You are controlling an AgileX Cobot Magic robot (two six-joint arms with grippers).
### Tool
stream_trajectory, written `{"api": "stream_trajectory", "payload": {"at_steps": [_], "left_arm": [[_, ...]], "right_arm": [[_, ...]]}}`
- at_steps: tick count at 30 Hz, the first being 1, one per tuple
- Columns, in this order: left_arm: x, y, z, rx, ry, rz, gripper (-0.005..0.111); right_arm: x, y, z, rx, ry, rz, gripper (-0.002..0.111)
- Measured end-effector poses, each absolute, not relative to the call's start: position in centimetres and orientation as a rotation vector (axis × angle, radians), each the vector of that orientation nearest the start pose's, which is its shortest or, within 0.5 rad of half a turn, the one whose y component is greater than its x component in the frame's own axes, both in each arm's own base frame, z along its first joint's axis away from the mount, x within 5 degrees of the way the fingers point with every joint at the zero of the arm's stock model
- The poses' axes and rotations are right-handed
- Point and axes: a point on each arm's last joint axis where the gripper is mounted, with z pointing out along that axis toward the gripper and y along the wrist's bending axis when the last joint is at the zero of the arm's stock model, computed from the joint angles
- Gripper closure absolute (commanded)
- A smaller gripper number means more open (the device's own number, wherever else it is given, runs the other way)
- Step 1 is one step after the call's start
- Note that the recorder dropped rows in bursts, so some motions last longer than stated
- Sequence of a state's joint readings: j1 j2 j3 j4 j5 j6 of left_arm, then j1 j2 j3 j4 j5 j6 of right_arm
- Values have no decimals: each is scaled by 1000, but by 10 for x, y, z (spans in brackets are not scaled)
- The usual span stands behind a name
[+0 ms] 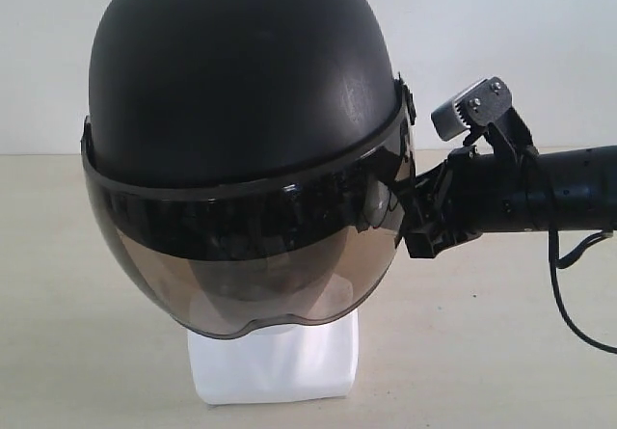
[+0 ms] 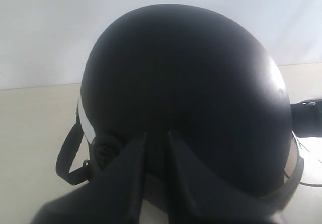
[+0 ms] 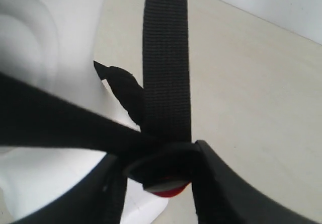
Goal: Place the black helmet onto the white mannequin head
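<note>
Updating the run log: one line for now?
black helmet: on mannequin head | right hand: grips strap buckle | left hand: at helmet rear

The helmet [image 1: 241, 72] sits on the mannequin head [image 1: 275, 361], whose base shows at 6 o'clock beneath it on the worktop [image 1: 77, 333]. From 3 o'clock the right pincer [image 3: 161, 176] meets the helmet's side, the strap [image 3: 166, 58] between its fingers. The left pincer [image 2: 156, 143] sits behind, at the helmet's rear rim

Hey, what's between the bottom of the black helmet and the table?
Only the white mannequin head. Its white base fills the stretch from the black helmet down to the table, as the exterior view shows.
</note>
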State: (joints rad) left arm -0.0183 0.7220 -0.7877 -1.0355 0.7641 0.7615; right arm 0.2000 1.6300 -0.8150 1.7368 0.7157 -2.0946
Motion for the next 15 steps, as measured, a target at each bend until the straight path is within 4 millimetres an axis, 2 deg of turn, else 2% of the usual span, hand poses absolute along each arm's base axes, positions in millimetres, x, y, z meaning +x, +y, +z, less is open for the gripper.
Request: {"api": "stream_trajectory", "payload": {"at_steps": [15], "left_arm": [[126, -57, 376, 354, 1840, -696, 94]], "right_arm": [[295, 116, 205, -828, 1952, 667, 108]]}}
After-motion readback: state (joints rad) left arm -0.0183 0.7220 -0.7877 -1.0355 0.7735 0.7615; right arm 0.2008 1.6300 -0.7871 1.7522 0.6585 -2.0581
